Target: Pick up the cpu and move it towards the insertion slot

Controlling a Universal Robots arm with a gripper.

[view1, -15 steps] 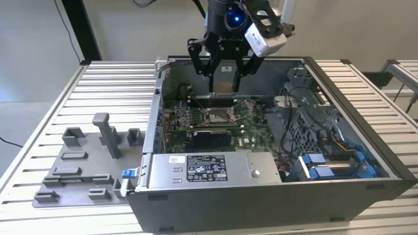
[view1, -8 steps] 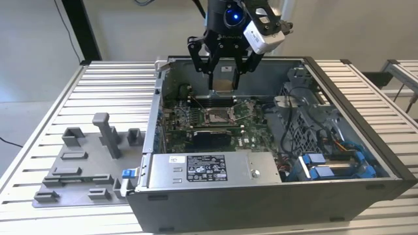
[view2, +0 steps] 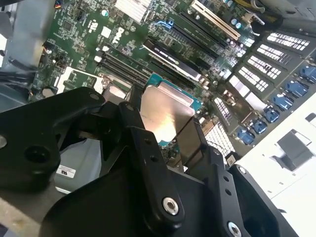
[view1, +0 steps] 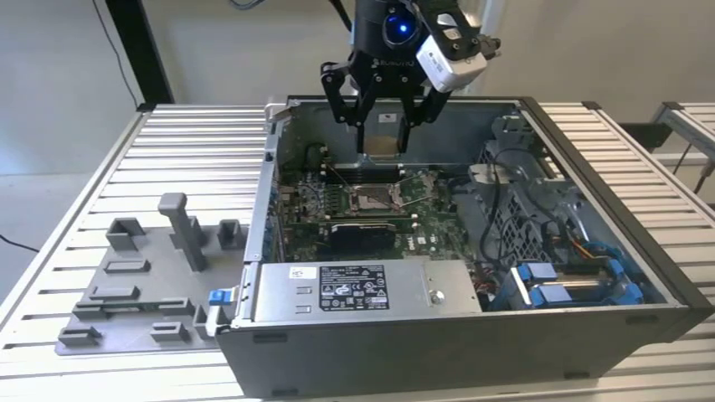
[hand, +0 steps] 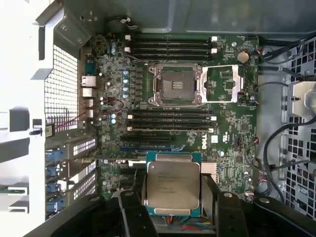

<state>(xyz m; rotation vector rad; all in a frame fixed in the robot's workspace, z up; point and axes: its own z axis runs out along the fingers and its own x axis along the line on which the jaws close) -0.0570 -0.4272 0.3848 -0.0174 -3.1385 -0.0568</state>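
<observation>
Hand [view1: 380,126] clamped on the cpu [hand: 173,184], fingers on two opposite edges, chip held flat above the board [hand: 232,143] inside the open case [view1: 625,209]. Slot [hand: 176,85] lies apart from the cpu, frame open, centre bare. Clear air between chip and slot; memory rows flank the slot.

Open air lies above the insertion slot [hand: 176,85], flanked by memory slots [hand: 170,44] and case walls [view1: 271,167].
</observation>
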